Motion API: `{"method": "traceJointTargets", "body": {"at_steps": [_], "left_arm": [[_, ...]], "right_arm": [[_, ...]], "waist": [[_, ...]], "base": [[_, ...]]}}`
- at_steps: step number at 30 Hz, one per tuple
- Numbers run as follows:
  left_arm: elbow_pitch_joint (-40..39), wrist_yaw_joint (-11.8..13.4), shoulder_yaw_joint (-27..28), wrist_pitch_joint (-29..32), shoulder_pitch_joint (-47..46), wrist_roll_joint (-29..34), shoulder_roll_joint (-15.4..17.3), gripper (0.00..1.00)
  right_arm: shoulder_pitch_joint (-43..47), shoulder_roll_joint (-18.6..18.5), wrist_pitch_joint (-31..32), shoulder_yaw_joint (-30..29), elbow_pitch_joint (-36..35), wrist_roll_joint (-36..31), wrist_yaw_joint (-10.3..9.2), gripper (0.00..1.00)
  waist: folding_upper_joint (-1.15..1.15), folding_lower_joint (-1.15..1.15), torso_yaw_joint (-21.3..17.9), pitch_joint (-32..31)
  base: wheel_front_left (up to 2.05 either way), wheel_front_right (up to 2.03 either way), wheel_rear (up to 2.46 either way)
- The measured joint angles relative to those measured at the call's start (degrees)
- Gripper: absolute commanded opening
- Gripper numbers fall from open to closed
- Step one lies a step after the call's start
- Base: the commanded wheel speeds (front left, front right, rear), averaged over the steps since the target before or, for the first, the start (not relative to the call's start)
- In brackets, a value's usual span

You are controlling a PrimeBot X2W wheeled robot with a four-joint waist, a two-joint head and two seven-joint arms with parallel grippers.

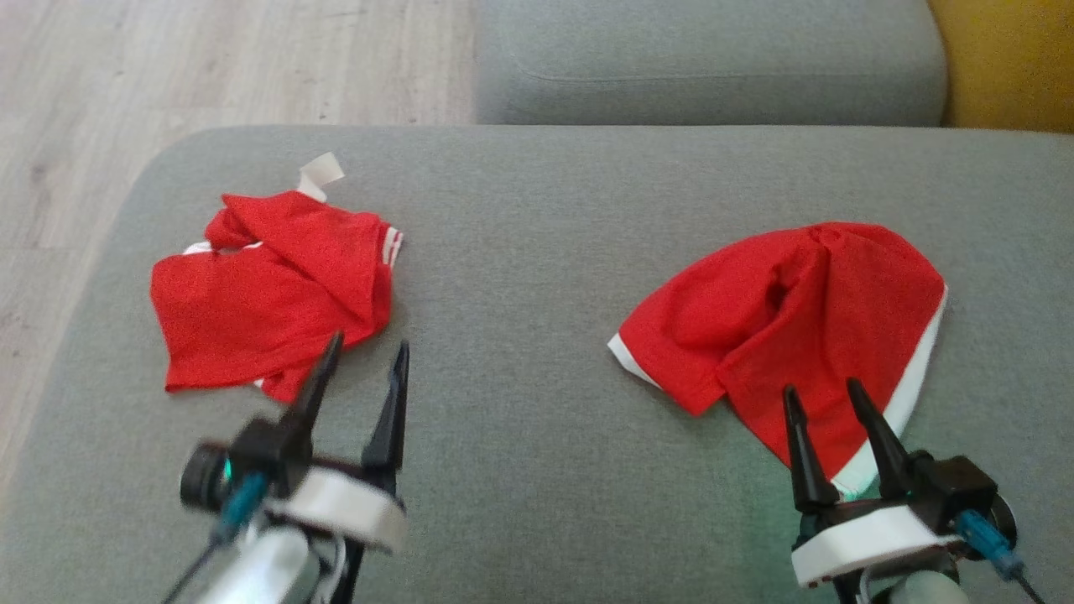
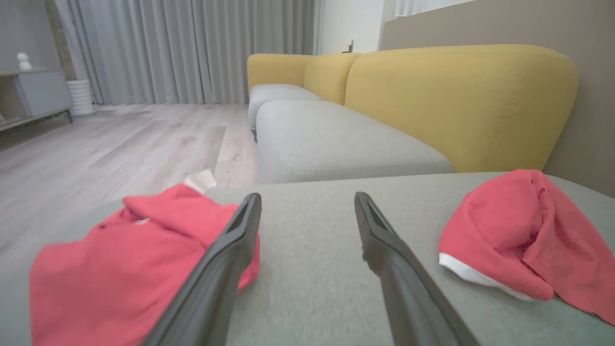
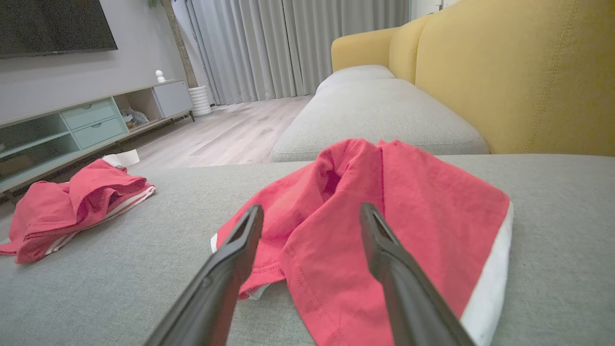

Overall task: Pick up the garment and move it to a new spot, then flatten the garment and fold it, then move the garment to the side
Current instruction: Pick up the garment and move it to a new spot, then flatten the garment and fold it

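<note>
Both your arms come in low from the bottom of the head view. Your left gripper is spread wide, its dark fingers pointing up and leaning a bit right, and the whole wrist looks slightly blurred, with the pale forearm under it. Your right gripper is spread too, tips leaning a touch left above its white wrist collar. Both wrist views agree: each pair of jaws stands well apart, gripping nothing.
</note>
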Motion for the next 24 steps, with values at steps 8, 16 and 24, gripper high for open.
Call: {"method": "traceJointTargets", "body": {"at_steps": [8, 16, 24], "left_arm": [[-4.0, -0.2, 5.1, 0.0, 7.1, 3.9, -1.5, 1.00], [-3.2, -2.5, 7.0, 0.0, 7.1, 5.2, -3.4, 1.00], [-2.2, -4.3, 8.7, 0.0, 6.9, 6.7, -4.9, 1.00]], "right_arm": [[0.6, 0.1, 0.0, -1.6, 0.9, -3.0, 0.00, 1.00], [-1.1, 0.1, 6.6, -3.7, 8.0, -11.0, 0.00, 1.00], [-5.0, 0.1, 13.2, -3.0, 12.3, -16.8, 0.00, 1.00]], "waist": [[0.00, 0.01, 1.5, 0.0], [0.00, 0.01, 1.4, 1.2], [0.00, 0.02, 2.1, 3.5]], "base": [[0.00, 0.00, 0.00], [0.00, 0.00, 0.00], [0.00, 0.00, 0.00]]}}
